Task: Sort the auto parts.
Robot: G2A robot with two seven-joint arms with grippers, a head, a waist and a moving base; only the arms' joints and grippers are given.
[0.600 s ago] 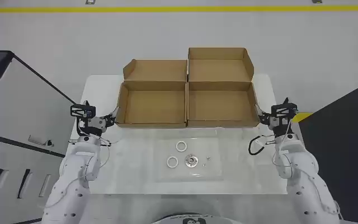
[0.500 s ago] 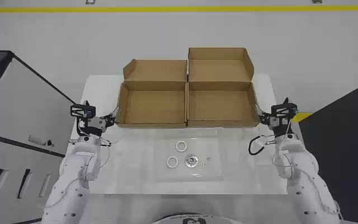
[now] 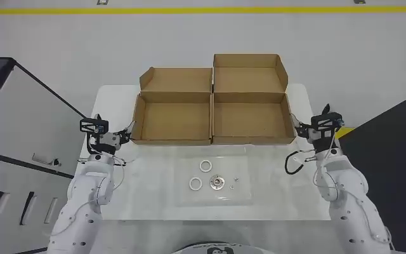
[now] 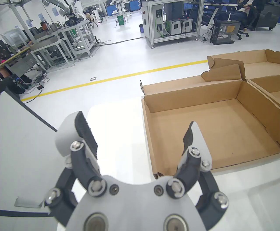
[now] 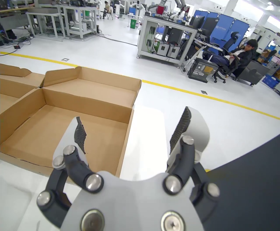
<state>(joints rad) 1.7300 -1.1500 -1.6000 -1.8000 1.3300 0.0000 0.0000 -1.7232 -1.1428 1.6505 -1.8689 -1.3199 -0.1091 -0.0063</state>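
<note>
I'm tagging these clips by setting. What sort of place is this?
Probably a robotics lab or industrial workshop: a yellow floor line runs beyond the table, a metal-framed equipment rack stands behind it, and another robot arm rises above the workbenches.

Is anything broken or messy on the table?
Mostly tidy. The left brown cardboard box looks frayed at its near bottom corner, and the right brown cardboard box has what looks like a thin crack along its near edge. The small white and metal auto parts lie together, nothing spilled.
</note>
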